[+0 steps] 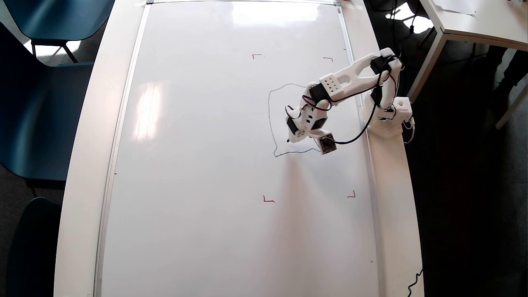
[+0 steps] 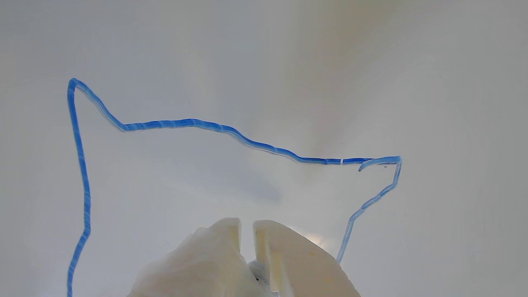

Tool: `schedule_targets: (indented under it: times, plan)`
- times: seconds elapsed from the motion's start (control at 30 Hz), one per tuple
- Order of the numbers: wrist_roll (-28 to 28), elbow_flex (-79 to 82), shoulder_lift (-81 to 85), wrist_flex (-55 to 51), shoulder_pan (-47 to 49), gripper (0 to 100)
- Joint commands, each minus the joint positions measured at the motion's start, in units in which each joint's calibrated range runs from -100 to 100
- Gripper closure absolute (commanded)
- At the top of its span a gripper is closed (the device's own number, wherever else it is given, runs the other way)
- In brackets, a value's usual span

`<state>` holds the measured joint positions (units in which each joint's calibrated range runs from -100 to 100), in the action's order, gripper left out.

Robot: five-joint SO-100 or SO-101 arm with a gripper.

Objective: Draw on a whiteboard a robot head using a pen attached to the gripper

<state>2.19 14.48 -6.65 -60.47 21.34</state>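
My arm (image 1: 354, 76) folds up from its base (image 1: 390, 117) at the right edge in the overhead view, elbow high, forearm doubling back leftward, wrist bent down. My gripper (image 1: 293, 136) points down and to the left, its black square module (image 1: 327, 143) hanging off the lower side. In the wrist view my two pale fingers (image 2: 288, 255) stand nearly together, only a narrow slit between them

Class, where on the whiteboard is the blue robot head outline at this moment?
In the overhead view the robot head outline lies right of centre on the whiteboard, inside the four red corner marks, partly under the gripper.
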Motion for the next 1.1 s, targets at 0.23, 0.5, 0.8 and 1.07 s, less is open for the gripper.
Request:
schedule_targets:
  times: [0.23,0.5,0.8,1.07]
  plan:
    - [-0.26,-3.54,-4.55,2.26,-0.38,99]
    - [-0.32,-2.91,-5.13,0.87,-0.31,99]
    - [-0.37,-1.82,-4.96,-3.47,-0.24,99]
    - [-1.5,-1.64,-4.96,-5.64,-0.46,99]
